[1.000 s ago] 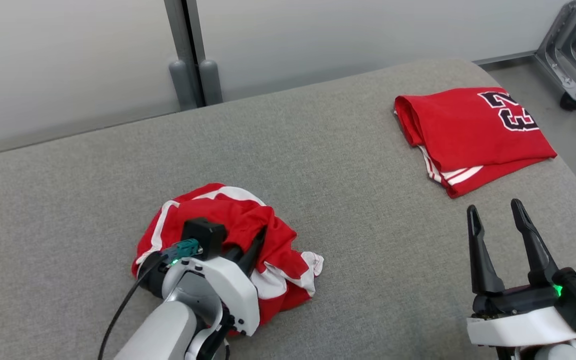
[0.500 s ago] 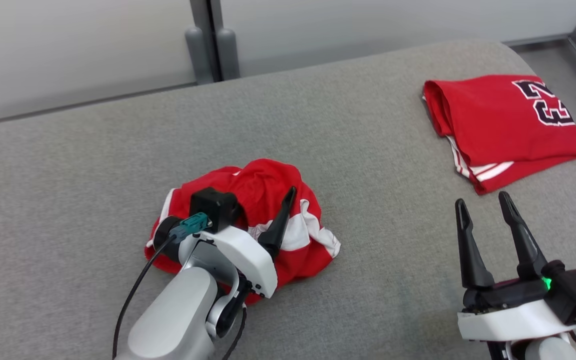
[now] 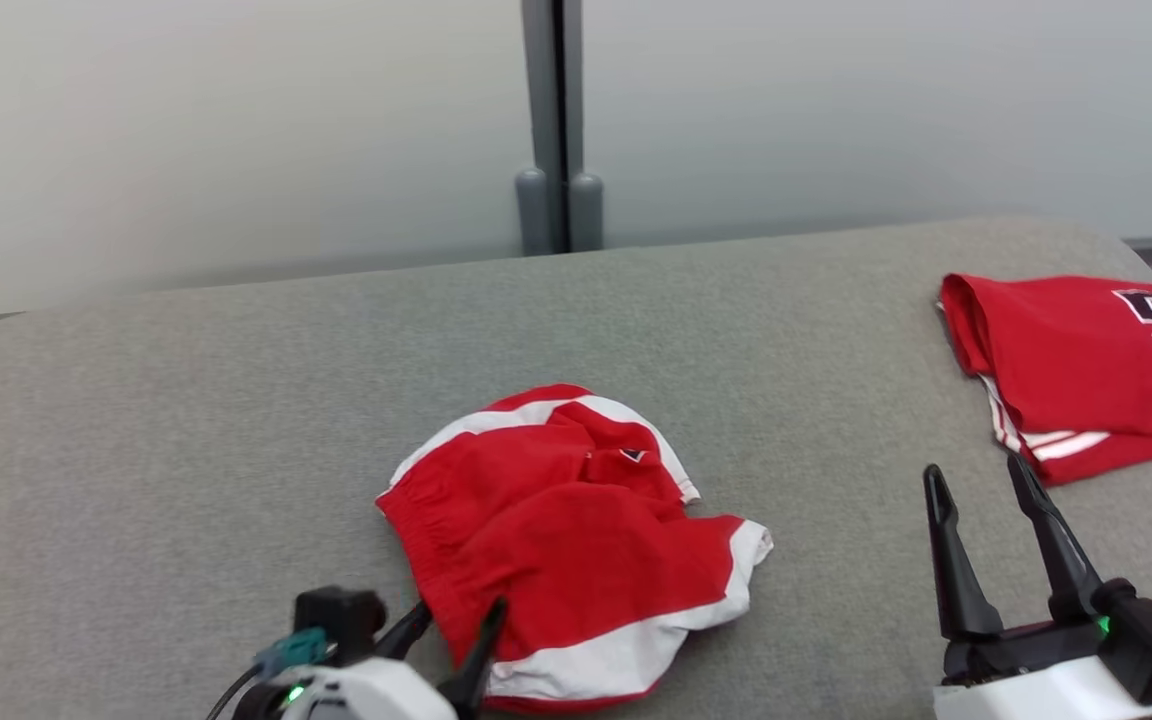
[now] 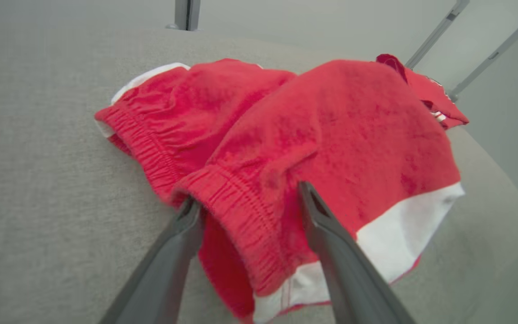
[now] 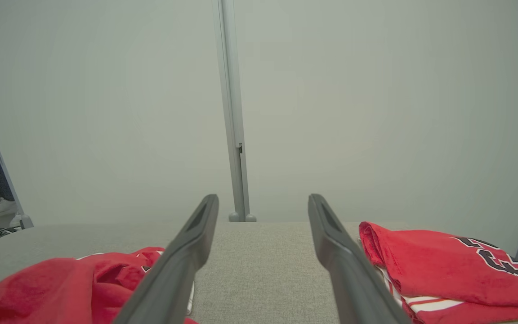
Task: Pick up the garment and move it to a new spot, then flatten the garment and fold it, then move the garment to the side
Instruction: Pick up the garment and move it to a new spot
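In the head view, the red shorts (image 3: pixel 566 520) lie crumpled near the middle of the front edge of the grey surface (image 3: pixel 186 420). A folded red shirt (image 3: pixel 1066 360) by the right edge has a black number, cut off so I cannot read it. In the left wrist view, the left claw (image 4: pixel 247 193) is wide open, and the shorts' stretchy band lies loose between its fingers. In the right wrist view, the right claw (image 5: pixel 262 198) is wide open too and has hold of nothing.
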Available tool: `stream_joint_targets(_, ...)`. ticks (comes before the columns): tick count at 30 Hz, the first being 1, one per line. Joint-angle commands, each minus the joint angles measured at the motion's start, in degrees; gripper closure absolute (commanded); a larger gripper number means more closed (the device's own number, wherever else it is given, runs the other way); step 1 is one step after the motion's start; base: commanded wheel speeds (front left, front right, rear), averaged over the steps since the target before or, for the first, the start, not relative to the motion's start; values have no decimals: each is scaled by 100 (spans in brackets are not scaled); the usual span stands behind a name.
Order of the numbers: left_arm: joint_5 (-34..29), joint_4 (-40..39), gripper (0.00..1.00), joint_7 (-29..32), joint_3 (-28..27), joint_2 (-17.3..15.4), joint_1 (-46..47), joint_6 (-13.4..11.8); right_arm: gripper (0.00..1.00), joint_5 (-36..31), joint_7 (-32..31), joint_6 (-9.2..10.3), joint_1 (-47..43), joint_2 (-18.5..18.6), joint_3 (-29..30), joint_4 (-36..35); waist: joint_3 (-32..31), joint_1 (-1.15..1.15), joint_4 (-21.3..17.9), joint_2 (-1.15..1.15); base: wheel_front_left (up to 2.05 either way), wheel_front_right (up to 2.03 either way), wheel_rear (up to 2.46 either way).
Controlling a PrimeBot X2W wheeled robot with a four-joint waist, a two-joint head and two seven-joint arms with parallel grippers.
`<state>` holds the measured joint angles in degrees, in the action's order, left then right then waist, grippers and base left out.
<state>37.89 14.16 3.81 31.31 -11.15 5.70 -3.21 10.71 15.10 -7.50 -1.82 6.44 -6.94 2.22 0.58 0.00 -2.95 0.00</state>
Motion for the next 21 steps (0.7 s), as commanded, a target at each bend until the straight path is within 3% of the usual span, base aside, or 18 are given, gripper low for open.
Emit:
stream_joint_targets(1, -12, -147, 0, 14, -73, -144, -165, -101, 0, 24, 6, 1, -107, 32, 39, -31, -180, 0, 201, 0, 0, 0, 0)
stream_joint_targets(4, -14, -582, 0, 28, -230, -381, -587, -397, 0, 28, 6, 1, -238, 38, 111, -50, -280, 0, 356, 0, 0, 0, 0)
stream_joint_targets(8, -60, -1090, 0, -449, -611, -572, -1000, -713, 0, 33, 6, 1, -355, 35, 151, -77, -383, 0, 498, 0, 0, 0, 0)
stream_joint_targets(15, -397, -1647, 0, -1790, -1044, -504, -1538, -731, 0, 5, 5, 1, -556, -28, 250, -193, -632, 0, 556, 0, 0, 0, 0)
stream_joint_targets(21, -1711, -2204, 0, -1895, -1850, 32, -2095, -679, 0, 8, 5, 1, -828, -125, 436, -382, -762, 0, 483, 0, 0, 0, 0)
